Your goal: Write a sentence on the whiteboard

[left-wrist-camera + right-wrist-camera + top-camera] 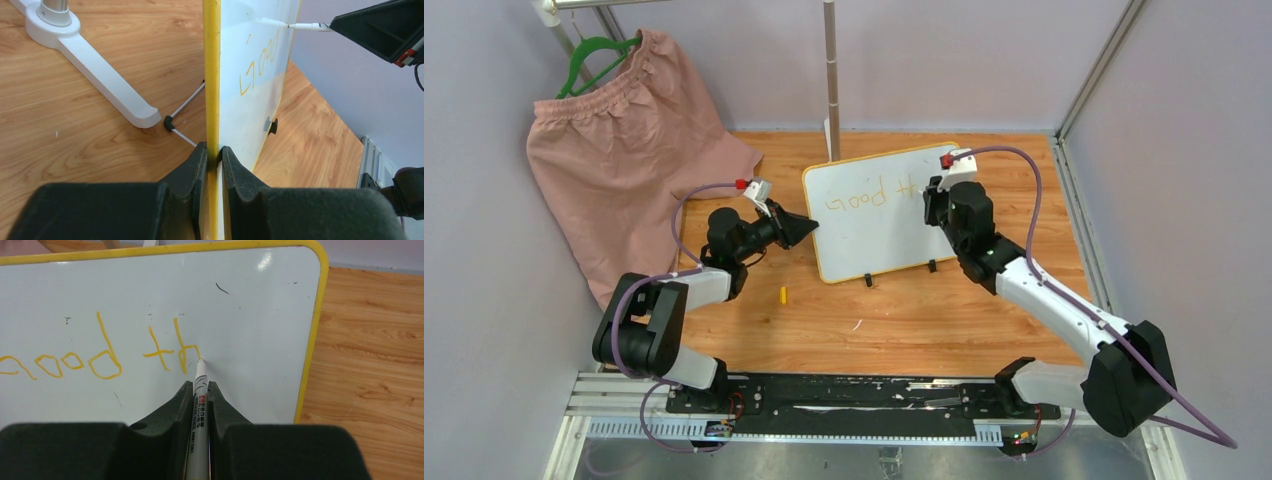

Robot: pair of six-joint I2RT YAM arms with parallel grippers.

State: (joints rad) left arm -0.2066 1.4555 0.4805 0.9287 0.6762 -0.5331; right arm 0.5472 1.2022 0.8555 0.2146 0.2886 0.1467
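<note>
White wipe-clean board face, thin yellow-orange frame, rounded corners: the whiteboard (874, 245) (250, 105) (260, 315) stands propped on the wooden table (944, 320), with two small black clip feet (867, 279) on its lower edge. A thin wire strut with a black elbow (170, 122) shows behind it in the left wrist view.

Writing: the sentence (864, 197) (257, 67) (105, 357) is in thin yellow-orange strokes. The legible letters are "Good th", upright in both the top and right wrist views. The rest of the board face is bare apart from a few small dark marks.

Left gripper (809, 228) (214, 150): jaws are narrow and pinched on the frame at the board's left edge. The frame runs straight up between the two black fingers, and the written face lies to the gripper's right.

Right gripper (936, 200) (201, 385): jaws are narrow and clamped on a slim white marker pen (199, 430) (300, 26). The pen sticks out past the fingertips and its tip touches the board at the end of the "h". The lettering runs off to the gripper's left, and the board's rounded corner is up and to its right.

Other items: a small yellow cap (783, 294) lies on the table just near of the left gripper. A white pole stand (831, 70) (95, 65) sits behind the board. A pink fabric garment (624, 180) on a green hanger (594, 55) hangs beyond the left arm.
</note>
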